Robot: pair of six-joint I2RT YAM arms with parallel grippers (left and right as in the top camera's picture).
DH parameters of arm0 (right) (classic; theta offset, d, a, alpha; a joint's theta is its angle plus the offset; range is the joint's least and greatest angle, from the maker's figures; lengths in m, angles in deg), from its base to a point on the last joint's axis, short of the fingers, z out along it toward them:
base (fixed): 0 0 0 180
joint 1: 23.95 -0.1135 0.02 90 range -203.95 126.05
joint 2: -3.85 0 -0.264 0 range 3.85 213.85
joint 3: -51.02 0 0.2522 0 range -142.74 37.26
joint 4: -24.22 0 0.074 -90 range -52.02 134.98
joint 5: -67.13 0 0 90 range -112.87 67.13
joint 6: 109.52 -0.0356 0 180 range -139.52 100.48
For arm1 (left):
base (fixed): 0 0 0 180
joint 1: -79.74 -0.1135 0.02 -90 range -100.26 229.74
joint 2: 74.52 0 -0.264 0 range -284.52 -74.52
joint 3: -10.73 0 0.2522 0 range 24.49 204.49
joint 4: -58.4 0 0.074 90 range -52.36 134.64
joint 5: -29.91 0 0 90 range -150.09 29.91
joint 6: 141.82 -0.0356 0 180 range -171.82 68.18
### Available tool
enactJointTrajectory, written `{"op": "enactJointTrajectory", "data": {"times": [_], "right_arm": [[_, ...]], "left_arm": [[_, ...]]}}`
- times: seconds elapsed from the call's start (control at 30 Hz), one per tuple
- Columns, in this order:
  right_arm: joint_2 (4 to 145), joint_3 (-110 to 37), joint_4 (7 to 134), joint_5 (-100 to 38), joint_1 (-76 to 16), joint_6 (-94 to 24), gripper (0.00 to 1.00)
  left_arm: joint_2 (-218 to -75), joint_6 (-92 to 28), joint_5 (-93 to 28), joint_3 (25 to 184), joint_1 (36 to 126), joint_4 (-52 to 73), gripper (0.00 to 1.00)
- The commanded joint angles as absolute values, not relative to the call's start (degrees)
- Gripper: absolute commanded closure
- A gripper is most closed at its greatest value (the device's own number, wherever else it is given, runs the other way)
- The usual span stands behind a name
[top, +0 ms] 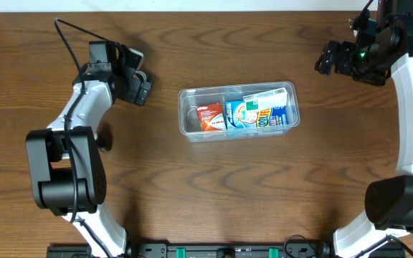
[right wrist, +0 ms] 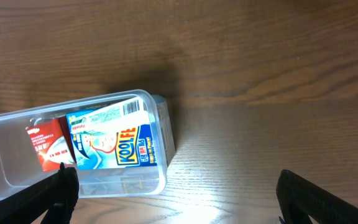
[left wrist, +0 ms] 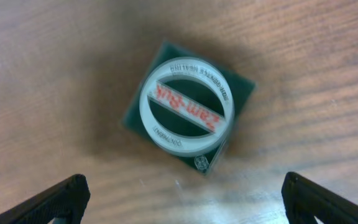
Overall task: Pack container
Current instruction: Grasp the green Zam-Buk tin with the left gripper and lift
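Wooden table [top: 214, 186]: left tool [left wrist: 184, 190] hangs spread above a green tin [left wrist: 188, 106] (right tool [right wrist: 176, 183] likewise released).

Left wrist: round tin [left wrist: 187, 107] blurred, rim print unreadable. Right wrist: container [right wrist: 8, 155] cut off at left edge; red packet [right wrist: 47, 146] text illegible.

left gripper [left wrist: 185, 200]: jaws wide; right gripper [right wrist: 180, 200]: jaws wide (both empty)
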State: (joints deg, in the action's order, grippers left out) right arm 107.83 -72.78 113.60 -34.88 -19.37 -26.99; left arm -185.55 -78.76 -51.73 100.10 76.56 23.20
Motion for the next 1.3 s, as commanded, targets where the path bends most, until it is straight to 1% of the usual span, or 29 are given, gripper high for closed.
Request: {"op": "enactJointTrajectory", "data": {"times": [0.0, 0.2, 0.4, 0.67, 1.27], "right_arm": [[107.7, -73.5, 113.6, -35.1, -19.8, -27.8, 0.01], [107.7, -73.5, 113.6, -35.1, -19.8, -27.8, 0.01], [107.7, -73.5, 113.6, -35.1, -19.8, -27.8, 0.01], [107.7, -73.5, 113.6, -35.1, -19.8, -27.8, 0.01], [107.7, -73.5, 113.6, -35.1, -19.8, -27.8, 0.01]], "left_arm": [[-185.5, -74.1, -52.1, 106.7, 76.7, 18.7, 0.02], [-186.0, -75.0, -52.1, 119.6, 76.9, 8.0, 0.02], [-189.9, -79.4, -52.2, 125.3, 76.9, 4.4, 0.02], [-198.2, -80.8, -52.2, 126.0, 77.5, 4.6, 0.02], [-204.0, -84.4, -52.2, 126.0, 77.8, 5.0, 0.02]]}}
